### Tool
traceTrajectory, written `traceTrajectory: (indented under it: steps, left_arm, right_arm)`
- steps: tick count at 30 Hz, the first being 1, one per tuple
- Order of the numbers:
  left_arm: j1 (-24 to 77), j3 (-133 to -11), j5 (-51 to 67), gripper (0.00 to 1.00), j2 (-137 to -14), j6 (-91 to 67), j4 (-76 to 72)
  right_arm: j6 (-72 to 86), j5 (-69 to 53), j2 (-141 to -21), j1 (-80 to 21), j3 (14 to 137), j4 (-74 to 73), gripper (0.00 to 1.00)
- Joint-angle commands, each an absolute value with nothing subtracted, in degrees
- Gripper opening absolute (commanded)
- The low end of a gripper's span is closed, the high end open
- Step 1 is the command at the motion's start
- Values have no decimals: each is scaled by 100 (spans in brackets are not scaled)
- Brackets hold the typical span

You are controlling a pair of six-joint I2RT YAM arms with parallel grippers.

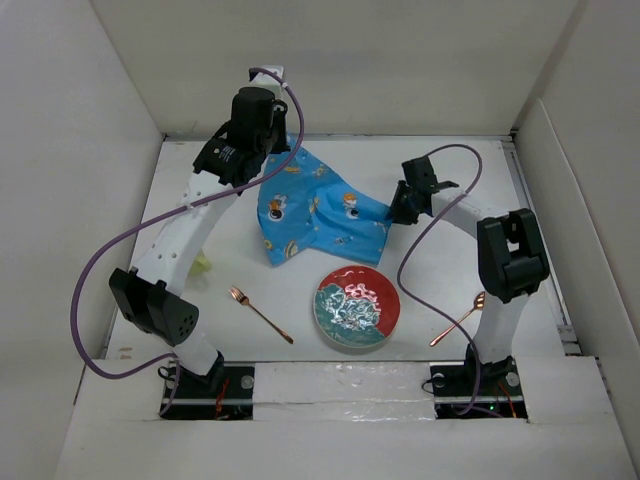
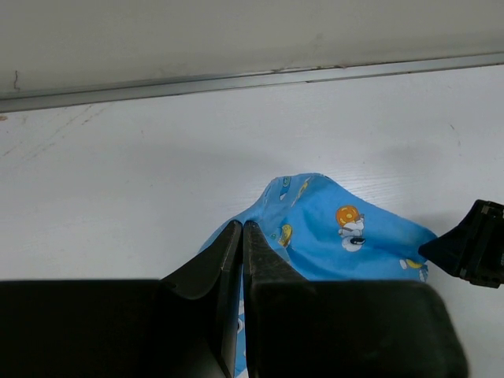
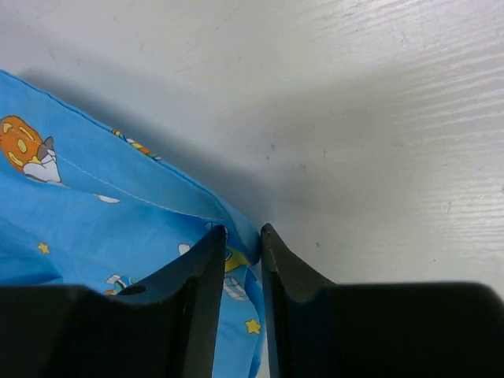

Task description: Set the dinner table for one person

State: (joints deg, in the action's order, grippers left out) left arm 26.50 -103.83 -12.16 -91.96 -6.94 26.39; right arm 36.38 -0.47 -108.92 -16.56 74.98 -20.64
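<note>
The blue cartoon-print placemat point(image 1: 320, 212) is partly lifted off the white dinner table point(image 1: 240, 250), far of centre. My left gripper point(image 1: 283, 152) is shut on its far left corner; in the left wrist view the fingertips point(image 2: 242, 228) meet with blue cloth point(image 2: 346, 236) between and beyond them. My right gripper point(image 1: 400, 207) is closing on the placemat's right corner; in the right wrist view the cloth edge point(image 3: 118, 205) runs into the narrow gap at the gripper point(image 3: 242, 236). A red and teal plate point(image 1: 357, 308) sits near the front.
A copper fork point(image 1: 260, 313) lies left of the plate and a copper spoon point(image 1: 458, 320) lies right of it by the right arm. A small pale yellow thing point(image 1: 203, 264) lies by the left arm. White walls enclose the table; the right gripper shows in the left wrist view point(image 2: 472, 252).
</note>
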Motion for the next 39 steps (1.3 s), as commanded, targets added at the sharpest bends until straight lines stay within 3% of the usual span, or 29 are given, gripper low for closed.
traceTrajectory:
  steps: [1,2,5,15,24,33,39]
  left_arm:
    - [2610,-10485,-1256,0,-9070,-729,2470]
    - [2610,-10485,-1266,0,-9070,-729,2470]
    - [2610,-10494,-1335,0,-9079,-721,2470]
    - [2610,-11065,-1766,0,-8623,-721,2435]
    - [2610,-10171,-2100,0,-6857,-993,1521]
    - [2610,-9151,-2417,0,-5617,-826,862]
    - [2610,-8090,-2496,0,-5809,-993,740]
  right_arm:
    - [3472,193,-10960,-1626,7752,-2127,14]
    - [3472,193,-10960,-1626,7752,-2127,14]
    - [3445,325,-10723,-1626,7664,-2039,0]
    - [2919,1537,-8264,-1995,8006,-2434,0]
    - [2628,1942,-6269,-2513,9208,-3418,0]
    - [2602,1995,-5809,-2637,10292,-3999,0]
    - [2627,1636,-6178,-2058,9573,-3587,0]
